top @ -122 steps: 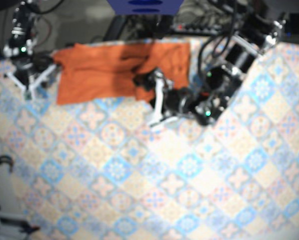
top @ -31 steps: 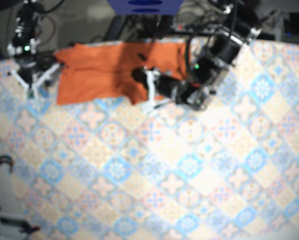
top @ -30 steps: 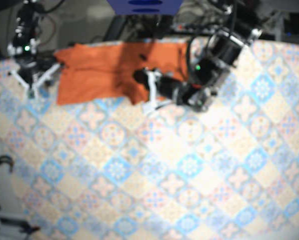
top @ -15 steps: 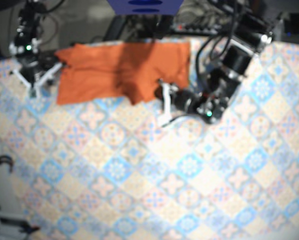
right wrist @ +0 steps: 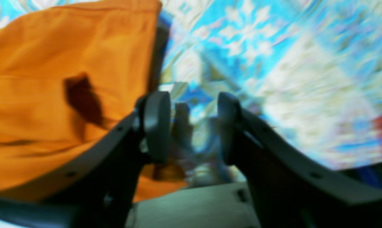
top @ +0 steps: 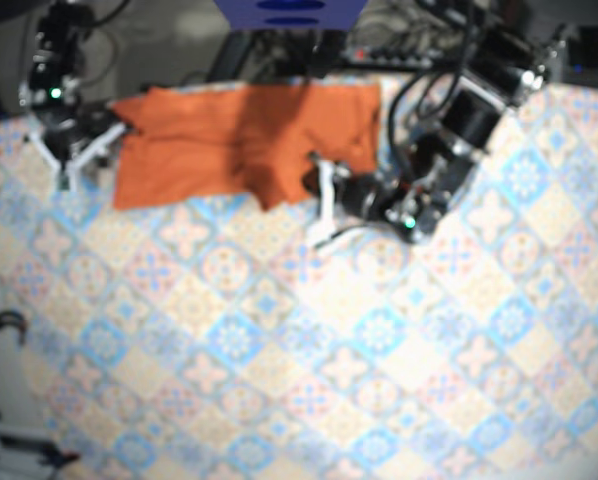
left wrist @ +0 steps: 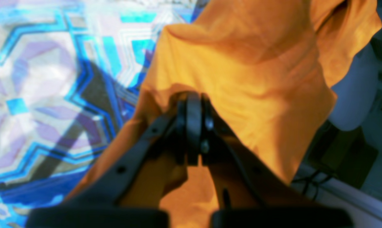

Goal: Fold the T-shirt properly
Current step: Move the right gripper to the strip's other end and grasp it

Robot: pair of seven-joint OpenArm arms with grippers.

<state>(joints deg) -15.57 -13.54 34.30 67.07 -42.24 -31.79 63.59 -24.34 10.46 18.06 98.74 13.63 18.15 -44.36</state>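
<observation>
Along the far edge of the table (top: 399, 340), in the upper left and upper middle of the base view, we see the orange T-shirt (top: 229, 140) spread out as a wide band. A small flap dips down from its lower edge. The table is covered in a blue, peach and white tile pattern, and most of it lies bare below the shirt.

At the shirt's lower right corner in the base view we find the arm with the left wrist camera. In that wrist view, the left pincer (left wrist: 193, 106) has its fingers pressed together with no gap between the pads. Orange fabric is bunched over and around the tips, so we read it as pinching a fold of the shirt. The cloth rises in soft creases above the pinch and drapes off to the upper right of that frame, with the blue tile pattern showing at the left.

At the shirt's left end, in the upper left of the base view, sits the other arm. Its wrist view shows the right pincer (right wrist: 191, 126) partly open, with only blurred tile pattern in the gap between the pads. It has hold of nothing. The shirt's edge fills the left half of that frame, just beside the left-hand finger.
</observation>
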